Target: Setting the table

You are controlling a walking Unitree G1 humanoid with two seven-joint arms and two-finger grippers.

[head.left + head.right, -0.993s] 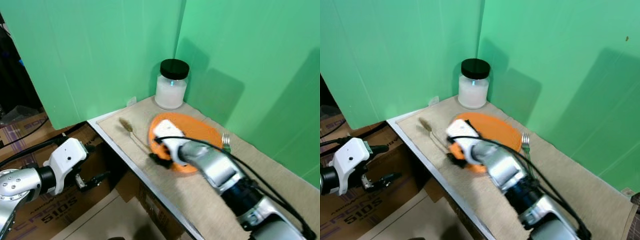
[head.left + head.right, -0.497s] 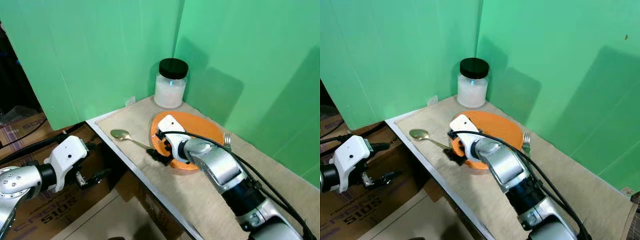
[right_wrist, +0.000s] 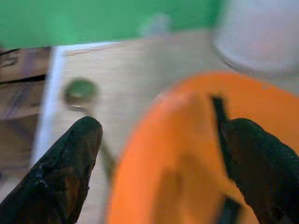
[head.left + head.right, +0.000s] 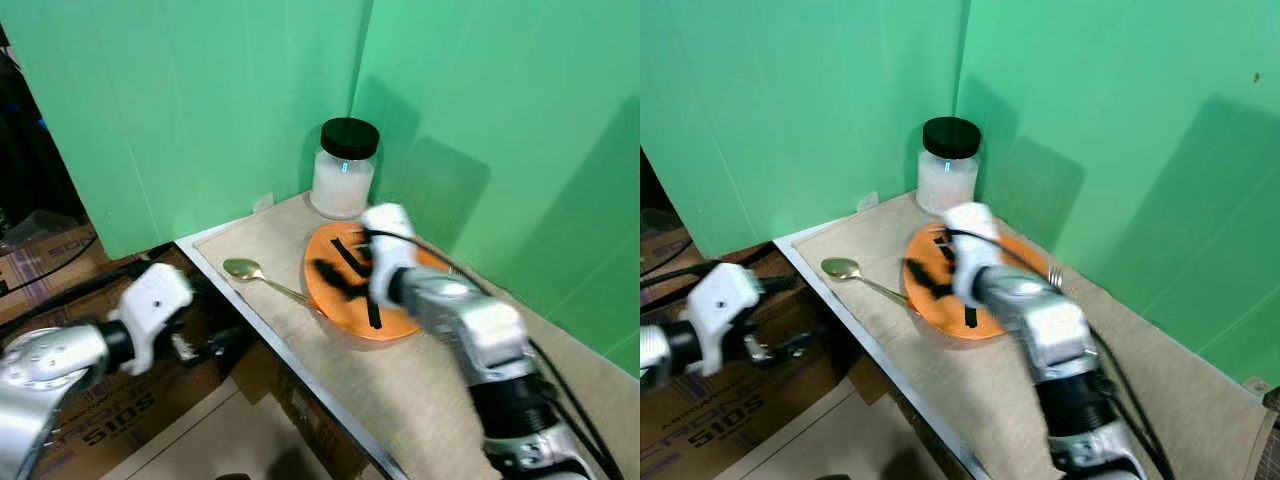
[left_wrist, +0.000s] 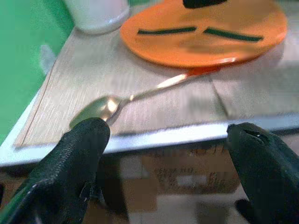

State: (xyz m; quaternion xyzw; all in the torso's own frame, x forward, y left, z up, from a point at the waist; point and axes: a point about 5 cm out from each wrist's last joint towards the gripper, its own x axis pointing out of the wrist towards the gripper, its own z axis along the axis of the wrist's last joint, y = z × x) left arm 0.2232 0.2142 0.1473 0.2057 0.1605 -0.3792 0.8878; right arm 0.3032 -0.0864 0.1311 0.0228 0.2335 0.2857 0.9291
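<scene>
— What's the setting?

— Green screen walls (image 4: 200,110) meet in a corner behind a tabletop (image 4: 420,390) covered with a beige mat. Cardboard boxes (image 4: 90,420) sit on the floor below its near edge.

— Any containers?

— A glass jar (image 4: 343,170) with a black lid stands in the corner, holding something white. In front of it lies an orange plate (image 4: 350,290); nothing rests on it, though dark strips show across it that I can't identify through the blur.

— And the cutlery?

— A gold spoon (image 4: 262,279) lies on the mat to the robot's left of the plate, its handle end touching the plate's rim. A fork (image 4: 1053,276) peeks out on the far side, mostly hidden behind the right arm.

— Where are the claws?

— The right claw (image 3: 163,154) hangs over the plate with its fingers spread wide, holding nothing; in the head views it is smeared by motion. The left claw (image 5: 173,163) is off the tabletop's edge, above the boxes, also spread wide and empty.

— Do the wrist views add anything?

— The left wrist view shows the spoon's bowl sharply, near the tabletop's white edge. The right wrist view is badly blurred; the spoon is a greenish smudge there.
</scene>
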